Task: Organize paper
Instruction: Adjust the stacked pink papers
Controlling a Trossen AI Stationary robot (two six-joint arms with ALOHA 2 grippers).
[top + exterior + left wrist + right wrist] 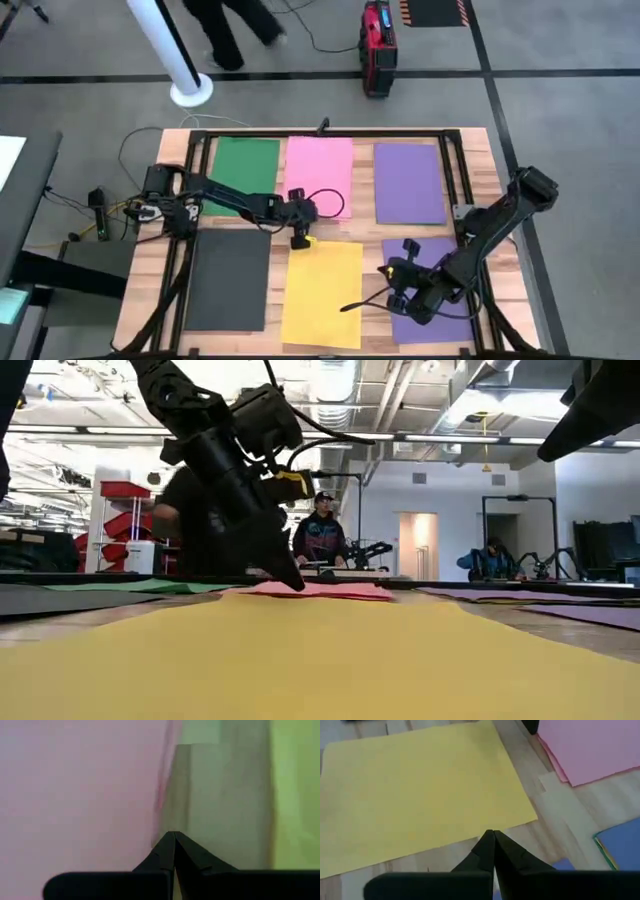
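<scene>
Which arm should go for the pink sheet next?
Left. The left gripper, shut, sits at the pink sheet's near corner; the right gripper, also shut, hangs over the near purple sheet.

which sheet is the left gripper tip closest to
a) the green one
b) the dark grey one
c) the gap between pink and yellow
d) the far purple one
c: in the high view the left gripper sits where the pink sheet nears the yellow sheet, its fingers closed together in its wrist view.
</scene>
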